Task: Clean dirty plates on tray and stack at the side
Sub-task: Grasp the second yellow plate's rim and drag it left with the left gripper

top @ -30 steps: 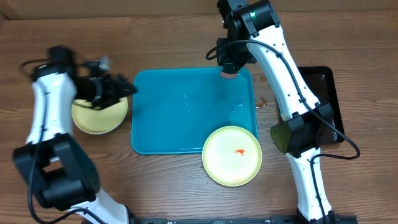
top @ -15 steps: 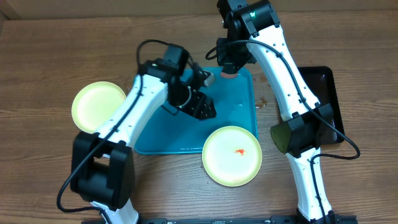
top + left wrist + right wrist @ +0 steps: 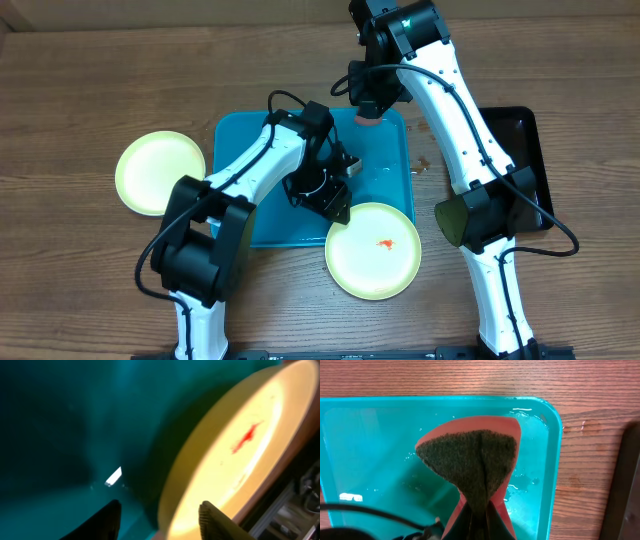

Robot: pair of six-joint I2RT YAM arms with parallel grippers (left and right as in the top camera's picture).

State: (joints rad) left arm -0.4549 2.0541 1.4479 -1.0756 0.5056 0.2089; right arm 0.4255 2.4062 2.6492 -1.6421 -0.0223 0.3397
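Note:
The teal tray (image 3: 240, 140) lies mid-table. A yellow-green plate (image 3: 373, 250) with a red smear overlaps its near right corner. My left gripper (image 3: 338, 205) is open at that plate's left edge. In the left wrist view the plate's rim (image 3: 240, 445) lies between the open jaws (image 3: 160, 510), over the tray (image 3: 50, 435). A second yellow-green plate (image 3: 160, 172) sits on the table left of the tray. My right gripper (image 3: 368, 112) is shut on a pink sponge with a dark scrub face (image 3: 470, 455), held over the tray's far right corner (image 3: 370, 450).
A narrow black tray (image 3: 525, 150) lies at the right, beside my right arm. Water drops sit on the teal tray's right part and on the wood near its right rim (image 3: 422, 165). My left arm stretches across the tray's middle.
My left arm has swung from the plate at the left, across the tray, to the smeared plate's edge. The left plate stays on the table. My right arm has not moved.

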